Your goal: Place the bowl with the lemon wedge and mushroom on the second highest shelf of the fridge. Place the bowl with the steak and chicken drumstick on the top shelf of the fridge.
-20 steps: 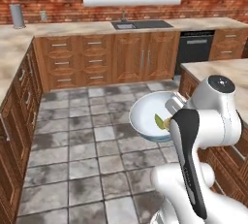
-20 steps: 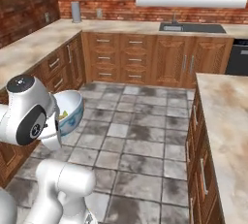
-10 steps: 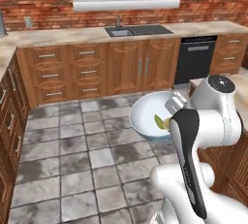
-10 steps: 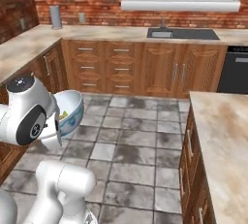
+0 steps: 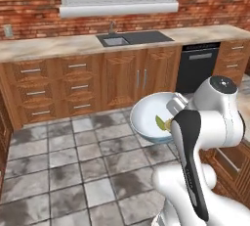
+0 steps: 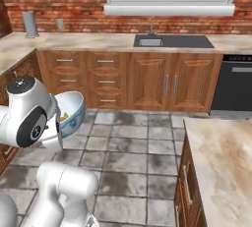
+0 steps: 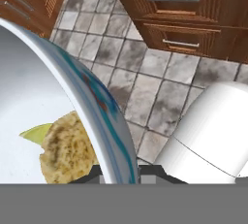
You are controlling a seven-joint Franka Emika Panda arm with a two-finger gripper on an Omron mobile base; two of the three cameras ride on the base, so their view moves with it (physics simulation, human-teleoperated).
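Note:
A white bowl [image 5: 149,117] with a blue-patterned outside hangs above the tiled floor, tilted toward the arm. My gripper [image 7: 119,173] is shut on its rim, one finger on each side of the wall. Inside lie a yellow-green lemon wedge [image 7: 35,132] and a tan mushroom [image 7: 68,150], also visible as the lemon wedge [image 5: 160,121] in the left base view. From the right base view the bowl [image 6: 71,113] shows beside my arm's upper joint. The steak and chicken bowl and the fridge are out of view.
Ahead runs a wooden cabinet row under a stone counter with a sink [image 5: 134,37] and a black dishwasher [image 5: 197,66]. An island counter [image 6: 221,157] stands close on the right. A metal canister [image 6: 29,23] sits on the far left counter. Open tiled floor [image 5: 73,161] lies between.
The whole scene has shifted as the base moves: the sink wall now faces me and looks closer, and the left cabinets have slid out. The bowl stays held the same way.

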